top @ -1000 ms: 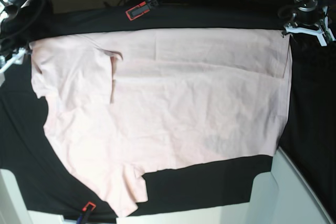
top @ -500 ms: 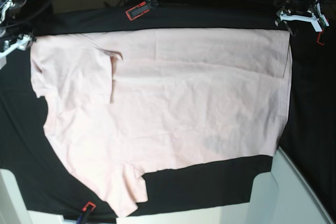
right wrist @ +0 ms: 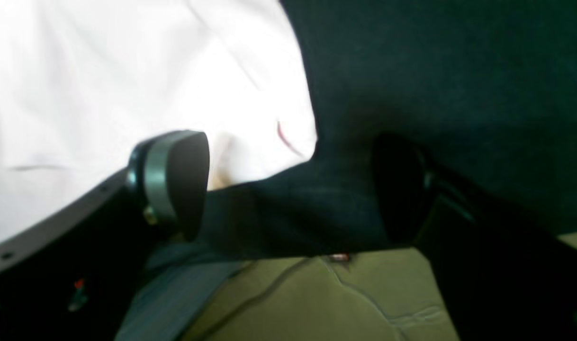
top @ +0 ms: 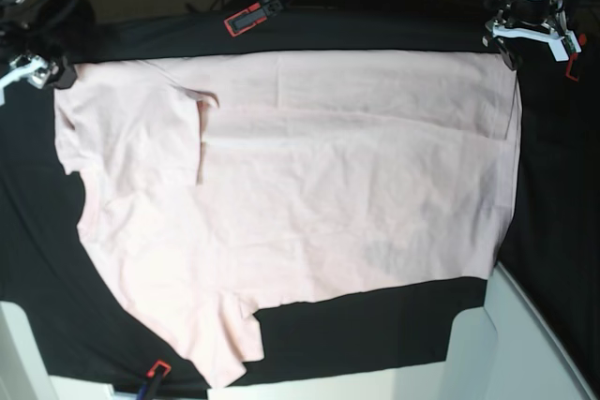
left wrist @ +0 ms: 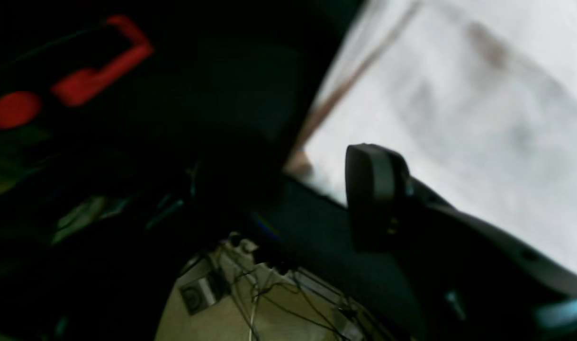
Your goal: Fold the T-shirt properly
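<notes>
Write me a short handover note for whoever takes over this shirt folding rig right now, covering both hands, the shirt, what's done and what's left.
Right hand: open, holding nothing, at the T-shirt's far corner on the base view's left; one finger is over the pink fabric, the other over the black cloth.
Left hand: at the shirt's far corner on the base view's right. Only one finger shows clearly in the blurred wrist view, but the hand is part open.
Shirt: spread over the black cloth, one sleeve turned in over the body.
Done: laid out, at most a first sleeve tuck.
Left: practically all the folding.
</notes>
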`<state>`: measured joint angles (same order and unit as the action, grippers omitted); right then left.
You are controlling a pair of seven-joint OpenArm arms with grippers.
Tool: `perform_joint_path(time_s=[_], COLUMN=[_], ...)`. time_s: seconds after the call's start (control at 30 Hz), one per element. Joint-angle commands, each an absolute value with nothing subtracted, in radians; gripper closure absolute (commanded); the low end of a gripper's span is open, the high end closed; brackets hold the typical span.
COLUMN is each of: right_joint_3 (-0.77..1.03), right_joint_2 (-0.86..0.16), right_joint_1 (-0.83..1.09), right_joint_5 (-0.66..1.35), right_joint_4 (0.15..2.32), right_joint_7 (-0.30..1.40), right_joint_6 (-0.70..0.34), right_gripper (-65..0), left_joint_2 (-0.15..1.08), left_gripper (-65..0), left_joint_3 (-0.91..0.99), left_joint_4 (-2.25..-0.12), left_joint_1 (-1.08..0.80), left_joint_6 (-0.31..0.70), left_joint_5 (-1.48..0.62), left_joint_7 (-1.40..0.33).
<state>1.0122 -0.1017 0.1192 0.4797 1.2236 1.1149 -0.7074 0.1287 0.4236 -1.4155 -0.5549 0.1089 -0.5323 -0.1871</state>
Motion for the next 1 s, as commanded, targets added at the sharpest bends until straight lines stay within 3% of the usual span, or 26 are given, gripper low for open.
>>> perform_joint_path(time_s=[0.0,0.23,0.4,0.57,0.63,0.77,0.97], right_joint_3=[1.013,0.992,0.753,0.414,0.286,0.090,-0.104], right_joint_2=[-0.114,-0.145,-0.275,-0.355,-0.371,-0.377,-0.371], right_joint_1=[0.127,0.125,0.019,-0.179,-0.251,-0.378,-0.549], right_joint_5=[0.466,0.464,0.466,0.466,0.466,0.466,0.456], right_joint_4=[1.230,1.419,1.466,1.314,1.231,1.059,0.734], right_joint_7=[1.144,1.130,1.129,1.056,0.990,0.863,0.598], right_joint_6=[-0.698,-0.698,-0.698,-0.698,-0.698,-0.602,-0.584], right_gripper=[-50.9,-50.6,-50.6,-50.6,-50.6,-50.6,-50.6], left_joint_2=[0.142,0.170,0.242,0.240,0.217,0.206,0.208], left_gripper=[-38.6,-38.1,-38.1,-38.0,-38.0,-38.0,-38.0], left_joint_3=[0.433,0.433,0.421,0.421,0.421,0.335,0.162], left_joint_4=[-1.432,-1.541,-1.606,-1.557,-1.495,-1.342,-1.079], left_joint_1=[-0.564,-0.564,-0.481,-0.237,-0.136,0.039,0.255], left_joint_6=[0.107,0.107,0.107,0.108,0.110,0.111,0.111], left_joint_5=[-0.536,-0.536,-0.535,-0.341,-0.232,-0.064,-0.027], left_joint_7=[-0.163,-0.162,-0.202,-0.447,-0.464,-0.461,-0.455])
